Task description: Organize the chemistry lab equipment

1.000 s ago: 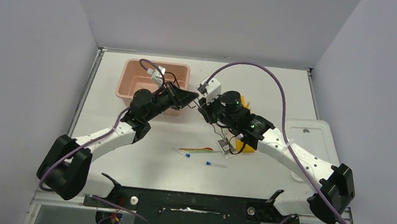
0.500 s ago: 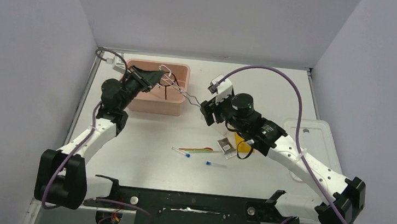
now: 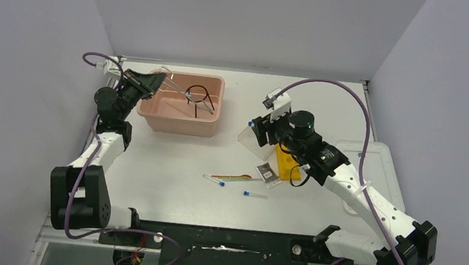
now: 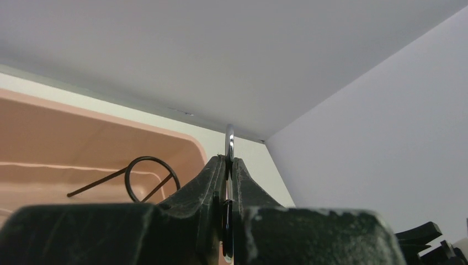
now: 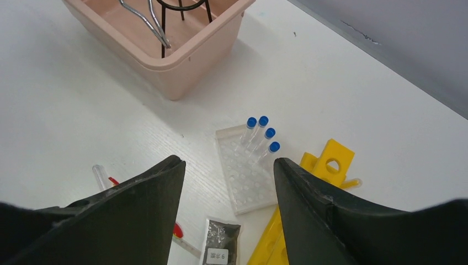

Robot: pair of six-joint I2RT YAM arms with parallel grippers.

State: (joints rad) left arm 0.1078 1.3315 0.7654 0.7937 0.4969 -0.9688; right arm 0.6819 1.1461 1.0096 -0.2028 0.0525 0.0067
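Pink tub (image 3: 177, 126), white lid (image 3: 378, 161)

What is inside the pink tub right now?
The pink tub holds the black wire ring with stem, and the metal tongs, clamped in the left gripper, are held above it. Its near wall hides some floor.

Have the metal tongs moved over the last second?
Yes. Clamped in the left claw, the metal tongs went left, from right of the pink tub to over it.
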